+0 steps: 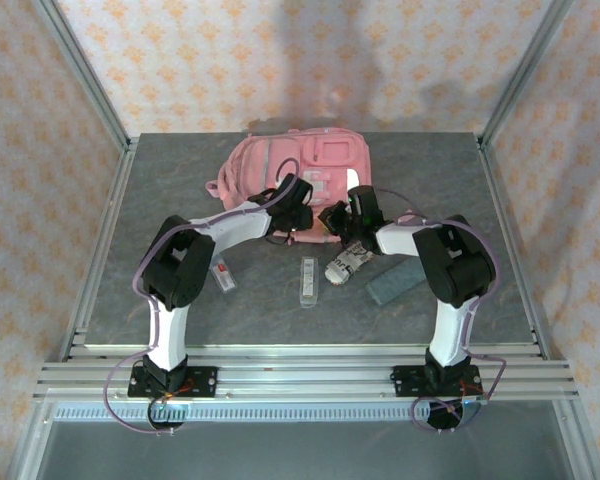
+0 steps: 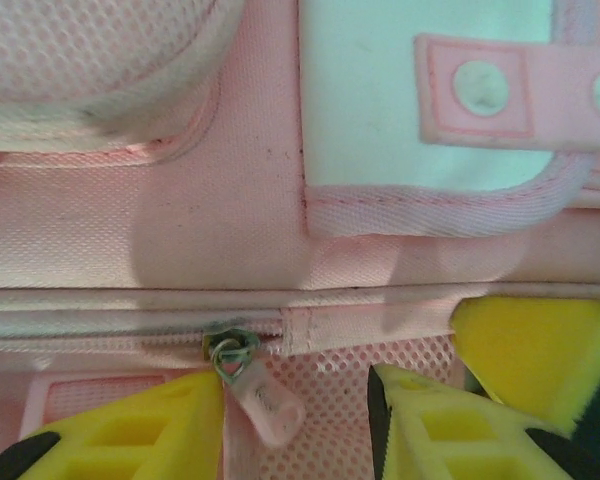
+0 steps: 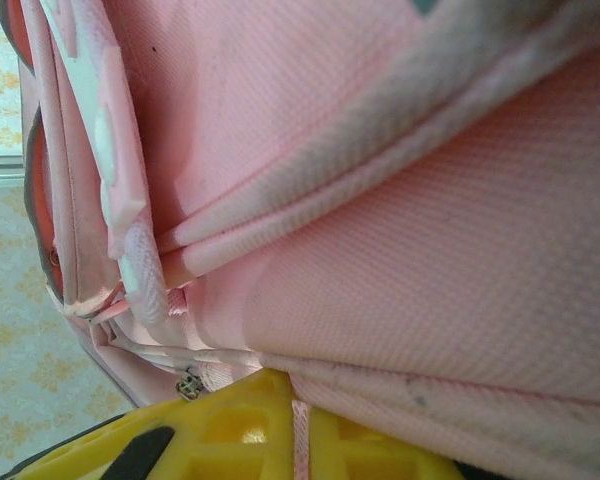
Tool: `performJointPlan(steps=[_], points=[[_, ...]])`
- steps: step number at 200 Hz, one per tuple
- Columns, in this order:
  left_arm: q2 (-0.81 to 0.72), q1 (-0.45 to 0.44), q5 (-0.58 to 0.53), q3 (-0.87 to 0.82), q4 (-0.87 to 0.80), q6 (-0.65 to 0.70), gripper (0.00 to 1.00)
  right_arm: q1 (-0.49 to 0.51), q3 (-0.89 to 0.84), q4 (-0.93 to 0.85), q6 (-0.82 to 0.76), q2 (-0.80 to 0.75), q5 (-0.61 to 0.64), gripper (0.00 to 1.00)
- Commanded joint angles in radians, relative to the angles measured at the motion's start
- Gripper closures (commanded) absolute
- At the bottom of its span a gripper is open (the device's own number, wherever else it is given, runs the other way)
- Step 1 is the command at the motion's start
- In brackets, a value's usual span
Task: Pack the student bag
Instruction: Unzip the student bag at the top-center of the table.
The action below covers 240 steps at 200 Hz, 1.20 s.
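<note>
The student bag (image 1: 295,168), pink with a pale front patch, lies at the back middle of the table. Both grippers are at its near edge. My left gripper (image 1: 298,215) is open there. In the left wrist view its yellow fingers (image 2: 130,440) stand apart over pink mesh, and a zip slider with a clear pink pull (image 2: 258,398) hangs loose beside the left one. My right gripper (image 1: 340,218) is shut, and its yellow fingers (image 3: 230,430) pinch a thin pink strip (image 3: 300,425) of the bag's edge. Pink fabric (image 3: 400,250) hides the rest.
On the table in front of the bag lie a small white card-like item (image 1: 223,276), a clear oblong case (image 1: 307,281), a white printed roll (image 1: 348,263) and a grey-blue flat pouch (image 1: 393,282). A metal frame borders the table.
</note>
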Motion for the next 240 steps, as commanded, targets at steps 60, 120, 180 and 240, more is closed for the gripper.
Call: performJointPlan(steps=[60, 120, 180, 240], points=[[0.041, -0.012, -0.081, -0.014, 0.011, -0.063, 0.85, -0.009, -0.02, 0.028, 0.011, 0.024, 0.04, 0.93], [-0.014, -0.001, -0.112, -0.005, -0.091, 0.016, 1.0, -0.018, -0.02, -0.006, 0.001, 0.02, 0.071, 0.94], [-0.174, 0.104, -0.122, -0.178, -0.132, 0.078, 1.0, -0.055, -0.029, -0.069, -0.001, 0.025, 0.138, 0.95], [-0.247, 0.138, -0.109, -0.244, -0.134, 0.121, 1.0, -0.073, 0.006, -0.099, -0.008, 0.046, 0.148, 0.95]])
